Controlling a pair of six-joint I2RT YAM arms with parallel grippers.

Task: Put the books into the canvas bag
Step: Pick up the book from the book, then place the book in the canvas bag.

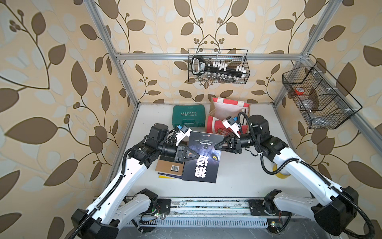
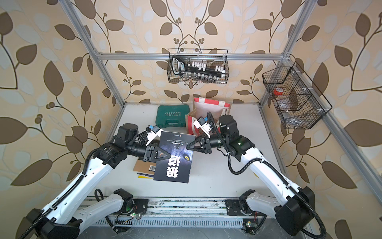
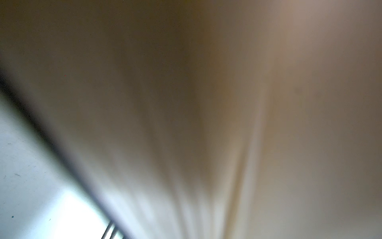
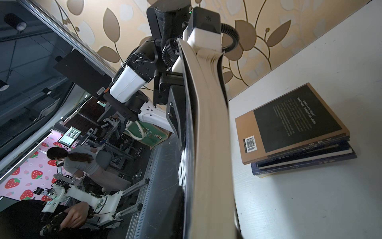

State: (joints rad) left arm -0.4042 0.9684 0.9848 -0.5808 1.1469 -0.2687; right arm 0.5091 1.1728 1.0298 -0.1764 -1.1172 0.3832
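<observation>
Fingers of my left gripper (image 1: 197,154) clamp 1 black book (image 1: 203,165) aloft in both top views. My right gripper (image 1: 216,147) meets its edge, grip unclear. The canvas bag (image 1: 214,126) stands behind. Left wrist: blurred pages. Right wrist: the stack of books (image 4: 295,132) is still unpacked.

Green case (image 1: 189,115): EXPLOIT; book (image 1: 204,165): 狼道

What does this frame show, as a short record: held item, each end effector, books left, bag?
held item: dark book, clear of the table, tilted
left end effector: shut on the dark book
right end effector: at the dark book's opposite edge; grip unclear
books left: stack of books flat on the table, below the held one
canvas bag: upright, mouth open, beyond the dark book
other: green tool case beside the canvas bag
</observation>
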